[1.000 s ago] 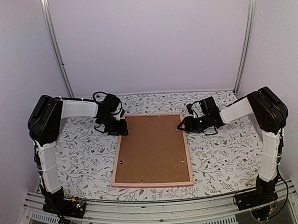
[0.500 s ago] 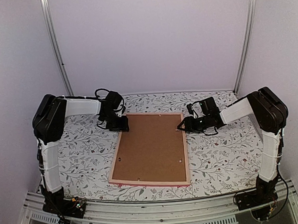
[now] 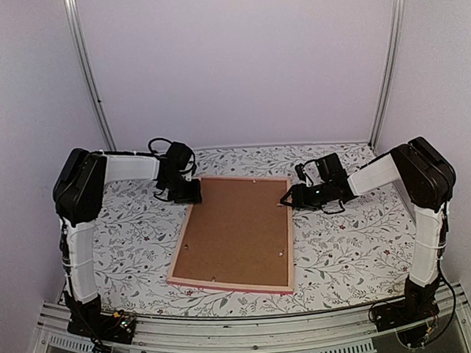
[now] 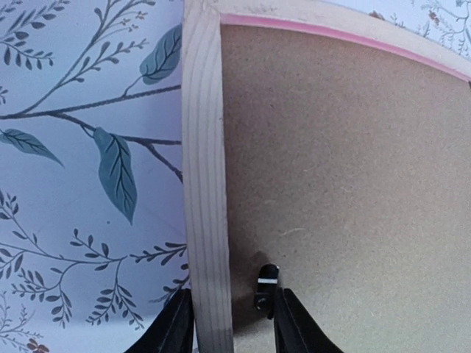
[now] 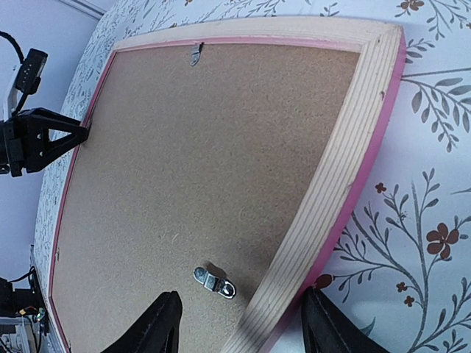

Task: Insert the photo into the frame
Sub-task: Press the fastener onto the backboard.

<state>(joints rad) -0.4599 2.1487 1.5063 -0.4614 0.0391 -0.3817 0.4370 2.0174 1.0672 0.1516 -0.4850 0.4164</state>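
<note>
The pink-edged frame lies back up on the table, with the brown backing board filling it. The photo is hidden from every view. My left gripper sits at the frame's far left corner. In the left wrist view it is open and straddles the left wooden rail; one finger touches the rail's outer side, the other stands just past a small clip. My right gripper is at the far right edge. In its wrist view it is open wide across the right rail.
The floral tablecloth surrounds the frame on all sides. A metal turn clip and a hanger sit on the backing board. Purple walls enclose the table at the back and sides.
The frame has turned, its near end swinging left. My left gripper has shifted slightly farther away along the far left corner and its jaws have narrowed. The right arm has not moved.
</note>
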